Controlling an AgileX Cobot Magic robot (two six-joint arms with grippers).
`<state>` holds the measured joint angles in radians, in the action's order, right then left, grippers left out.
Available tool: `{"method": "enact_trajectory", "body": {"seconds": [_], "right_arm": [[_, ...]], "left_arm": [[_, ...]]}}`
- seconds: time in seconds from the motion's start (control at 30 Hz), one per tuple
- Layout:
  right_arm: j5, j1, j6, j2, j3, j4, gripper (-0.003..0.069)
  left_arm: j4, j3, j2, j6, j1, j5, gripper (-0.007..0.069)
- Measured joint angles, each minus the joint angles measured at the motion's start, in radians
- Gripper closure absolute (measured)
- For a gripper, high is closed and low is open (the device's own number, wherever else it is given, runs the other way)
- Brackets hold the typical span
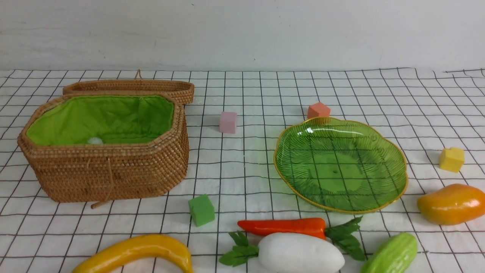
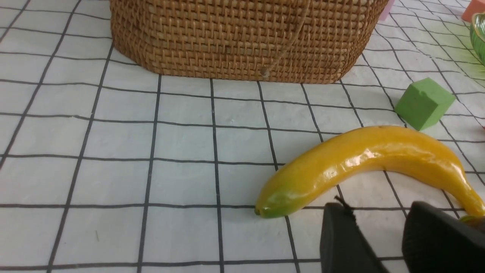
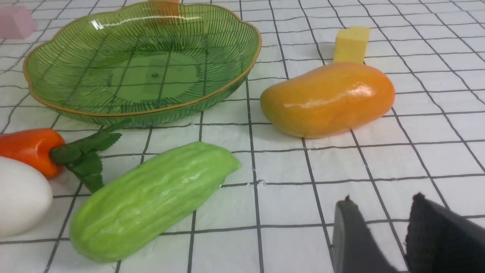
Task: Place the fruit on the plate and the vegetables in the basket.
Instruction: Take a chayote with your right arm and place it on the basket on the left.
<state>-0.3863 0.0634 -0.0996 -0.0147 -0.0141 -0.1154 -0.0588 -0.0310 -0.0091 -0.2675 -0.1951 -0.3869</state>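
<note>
The open wicker basket with green lining stands at the left, and the green glass plate lies empty at the right. A yellow banana lies at the near left edge. Just short of it in the left wrist view, my left gripper hangs open over bare cloth. The mango rests right of the plate. The carrot, white radish and green gourd lie together in front of the plate. My right gripper is open and empty, nearer than the mango and gourd.
The basket's lid leans behind it, and a small white thing lies inside. Foam cubes are scattered about: pink, orange, yellow and green. A checked cloth covers the table.
</note>
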Motion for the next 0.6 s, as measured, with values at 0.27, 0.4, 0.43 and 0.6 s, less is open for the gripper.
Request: {"method": "enact_trajectory", "body": {"seconds": [0.27, 0.4, 0.43, 0.6], "right_arm": [[0.047, 0.0, 0.001, 0.0, -0.007, -0.015, 0.0417], [0.177, 0.0, 0.02, 0.0, -0.011, -0.121, 0.0417], [0.212, 0.0, 0.034, 0.0, -0.011, -0.173, 0.0417], [0.402, 0.0, 0.081, 0.0, -0.011, -0.364, 0.0417]], "left_arm": [[0.0, 0.0, 0.0, 0.0, 0.0, 0.0, 0.0386], [0.0, 0.0, 0.0, 0.0, 0.0, 0.0, 0.0386], [0.0, 0.0, 0.0, 0.0, 0.0, 0.0, 0.0386], [0.0, 0.0, 0.0, 0.0, 0.0, 0.0, 0.0386]]}}
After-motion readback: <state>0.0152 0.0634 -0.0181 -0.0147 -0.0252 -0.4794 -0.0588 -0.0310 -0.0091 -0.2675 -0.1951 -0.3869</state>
